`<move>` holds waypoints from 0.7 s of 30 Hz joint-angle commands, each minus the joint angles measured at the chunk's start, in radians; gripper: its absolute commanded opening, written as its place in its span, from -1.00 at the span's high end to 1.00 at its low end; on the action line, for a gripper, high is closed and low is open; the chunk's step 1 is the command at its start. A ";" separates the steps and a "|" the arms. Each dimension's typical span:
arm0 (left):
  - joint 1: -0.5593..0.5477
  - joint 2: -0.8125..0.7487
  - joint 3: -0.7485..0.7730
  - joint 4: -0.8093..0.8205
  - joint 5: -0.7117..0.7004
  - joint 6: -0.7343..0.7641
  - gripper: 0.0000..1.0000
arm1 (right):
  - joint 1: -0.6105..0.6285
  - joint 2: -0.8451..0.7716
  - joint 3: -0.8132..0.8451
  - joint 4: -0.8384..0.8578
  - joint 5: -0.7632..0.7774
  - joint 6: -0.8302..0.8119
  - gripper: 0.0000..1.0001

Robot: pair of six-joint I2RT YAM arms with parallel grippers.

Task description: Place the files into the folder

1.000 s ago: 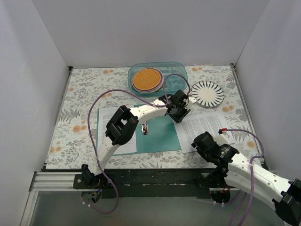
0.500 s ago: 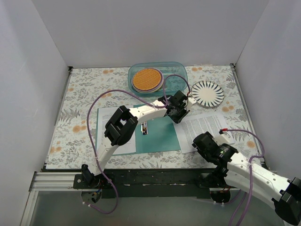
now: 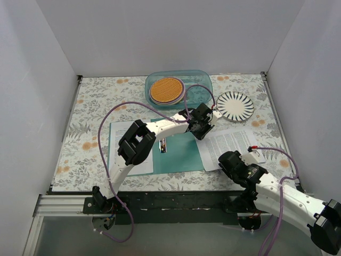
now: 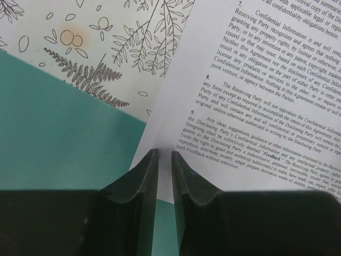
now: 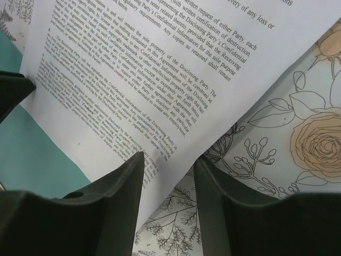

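Note:
The teal folder [image 3: 181, 152] lies open at the table's middle, a white sheet [image 3: 131, 151] on its left half. The printed files [image 3: 234, 141] lie to its right, overlapping its right edge. My left gripper [image 3: 204, 126] is at the files' far left corner. In the left wrist view its jaws [image 4: 162, 156] stand a thin gap apart, tips down on that corner of the files [image 4: 240, 106] over the folder [image 4: 64, 122]. My right gripper [image 3: 230, 160] is at the near left corner. It [image 5: 169, 159] is open astride the edge of the files [image 5: 160, 64].
A clear blue-tinted container [image 3: 200, 93] holding an orange disc [image 3: 166, 90] stands at the back. A striped plate [image 3: 235, 105] sits to its right. White walls close in the floral tablecloth [image 3: 90, 106] on three sides.
The right gripper's jaws have closed partway around the paper edge. The left gripper has narrowed slightly and drifted a little left.

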 commanded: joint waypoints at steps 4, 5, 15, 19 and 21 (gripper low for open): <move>-0.001 -0.008 -0.046 -0.107 -0.027 0.012 0.69 | -0.003 -0.021 0.011 -0.042 0.012 0.001 0.03; -0.003 -0.008 -0.041 -0.107 -0.027 0.012 0.69 | -0.003 -0.022 0.020 -0.048 0.020 0.001 0.03; -0.001 -0.009 -0.046 -0.117 -0.032 0.012 0.70 | -0.002 -0.007 0.009 -0.028 0.009 -0.005 0.69; -0.003 -0.011 -0.047 -0.117 -0.032 0.011 0.70 | -0.003 -0.013 0.023 -0.035 0.020 -0.013 0.81; -0.001 -0.009 -0.047 -0.118 -0.030 0.011 0.70 | -0.003 -0.016 0.032 -0.048 0.029 -0.020 0.82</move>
